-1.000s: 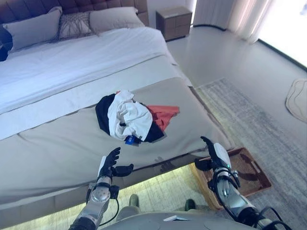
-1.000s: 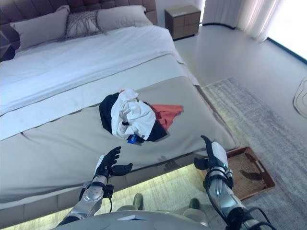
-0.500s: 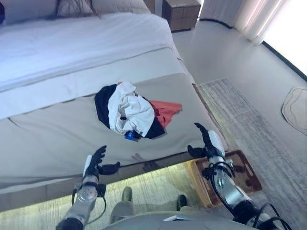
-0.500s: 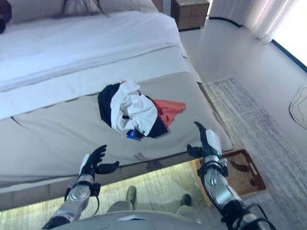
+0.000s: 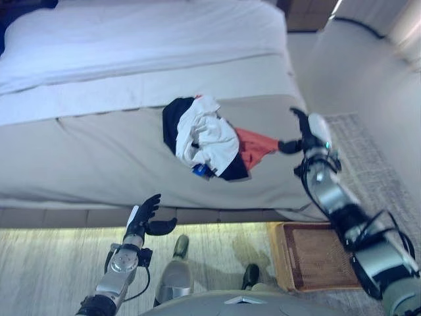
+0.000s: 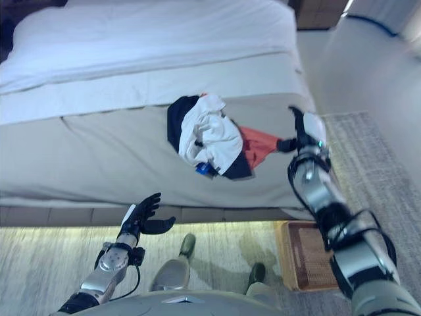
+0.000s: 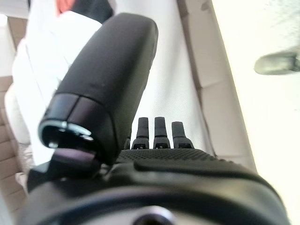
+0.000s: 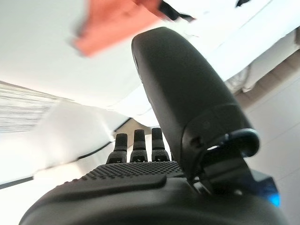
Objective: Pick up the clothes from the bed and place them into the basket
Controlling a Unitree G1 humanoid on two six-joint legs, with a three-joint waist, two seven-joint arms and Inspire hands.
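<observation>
A heap of clothes lies on the grey bed cover: a white garment (image 5: 207, 135) over a dark one (image 5: 172, 122), with an orange one (image 5: 253, 146) at its right side. My right hand (image 5: 309, 131) is open, raised over the bed's right edge just right of the orange garment, not touching it; the orange cloth also shows in the right wrist view (image 8: 115, 21). My left hand (image 5: 143, 220) is open and empty, low in front of the bed's foot. A brown wicker basket (image 5: 316, 258) stands on the floor by the bed's right corner, under my right arm.
The bed (image 5: 99, 158) spans the view, with a white sheet (image 5: 145, 33) further back. A grey rug (image 5: 388, 191) lies on the floor to the right. A lit strip runs along the bed's base (image 5: 66, 227).
The camera has swung so the bed looks turned. My right hand has risen from beside the basket up to the bed's right edge next to the orange garment. The left hand stays low.
</observation>
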